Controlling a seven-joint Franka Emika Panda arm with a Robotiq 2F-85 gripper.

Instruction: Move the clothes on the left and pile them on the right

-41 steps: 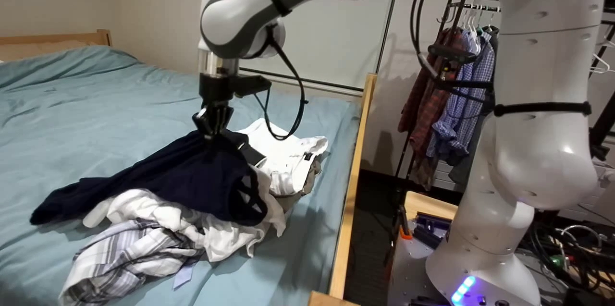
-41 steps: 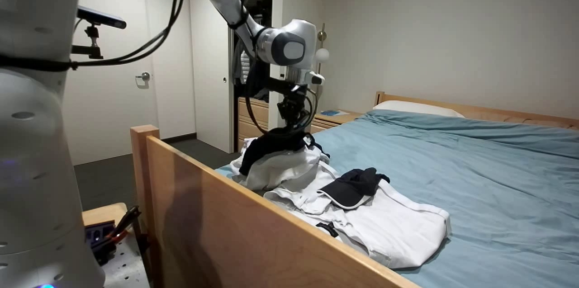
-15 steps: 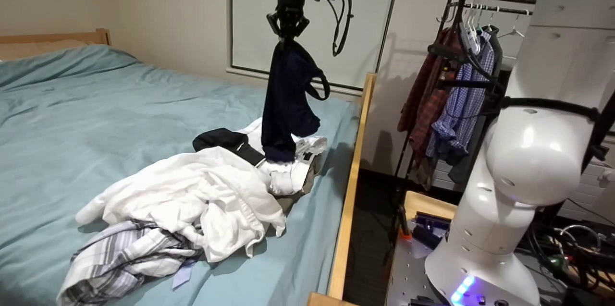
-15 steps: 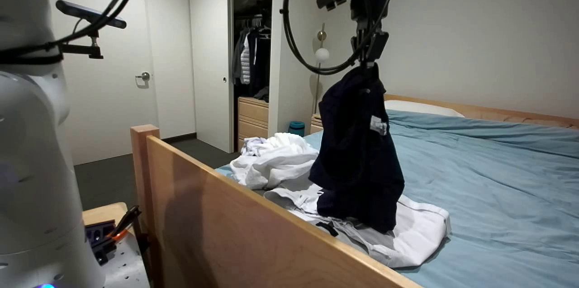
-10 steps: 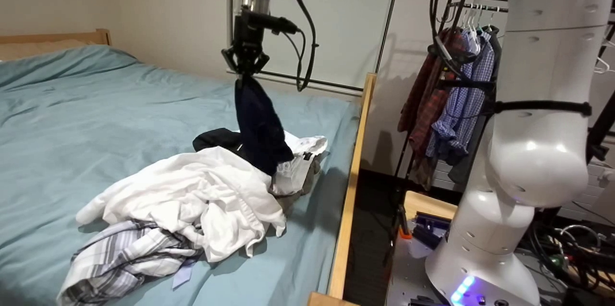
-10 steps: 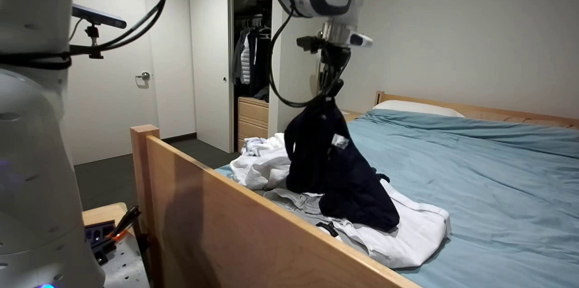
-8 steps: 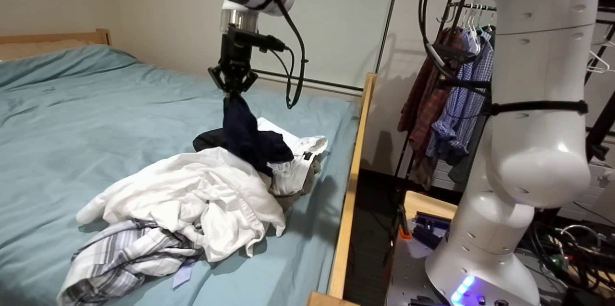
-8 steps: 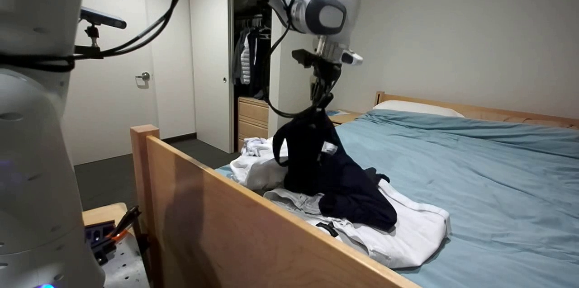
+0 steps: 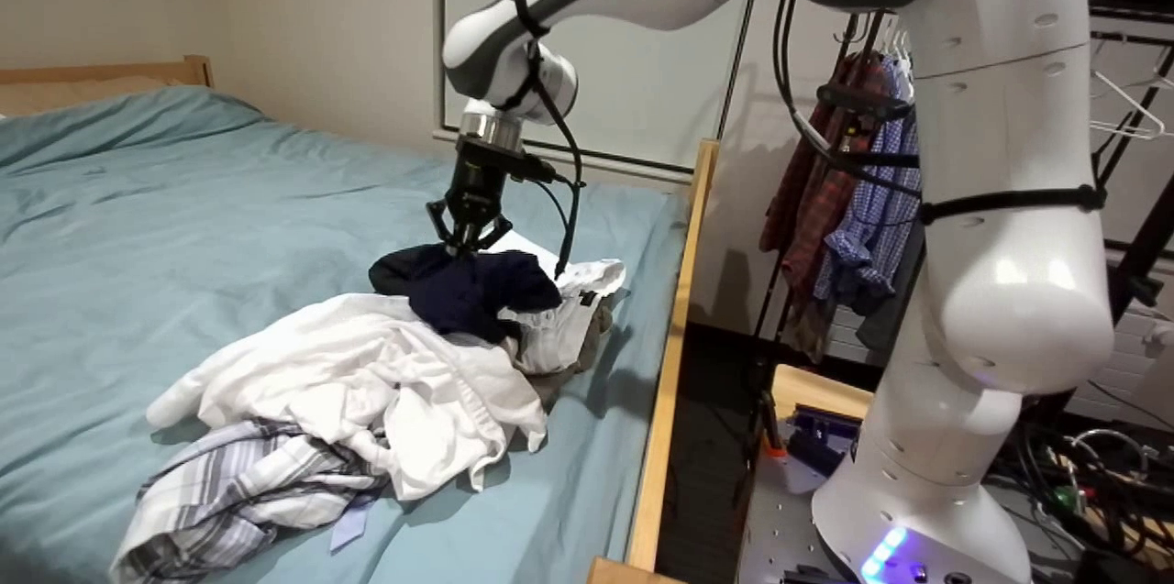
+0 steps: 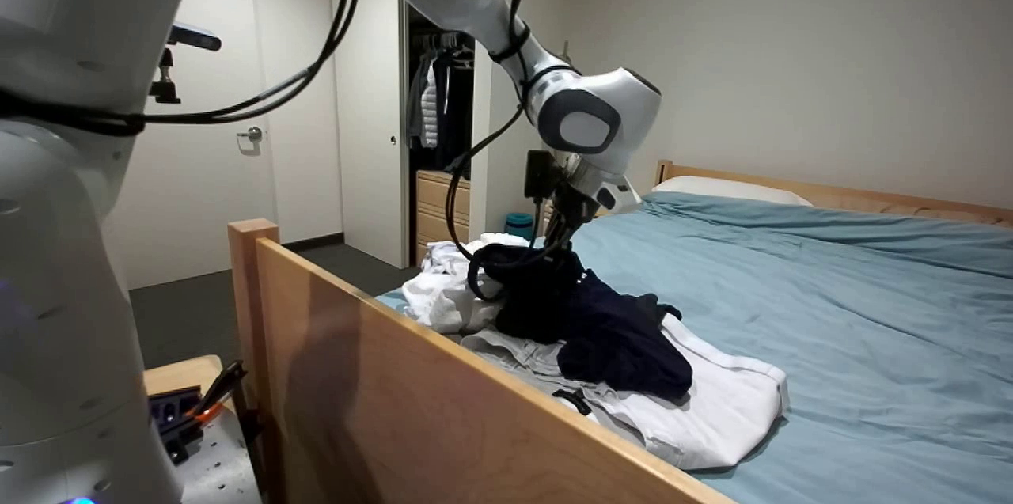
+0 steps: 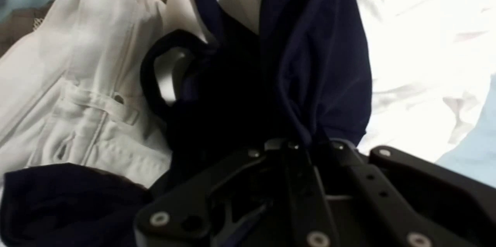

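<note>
My gripper is shut on a bunched navy garment and sits low over the pile. In the wrist view the fingertips pinch a fold of the navy cloth. The garment rests in a heap on white trousers and also shows in an exterior view. A dark cap is partly covered beside it. A white shirt lies crumpled next to this pile, touching it. A grey plaid shirt lies partly under the white shirt.
The clothes lie on a bed with a blue-green sheet. A wooden footboard rises between the robot base and the clothes. A rack with hanging shirts stands beyond the bed. A loose cable hangs beside the gripper.
The navy garment was lifted off the white shirt, carried across hanging from my gripper, then lowered over the white trousers and cap. It has folded into a heap as the gripper came down.
</note>
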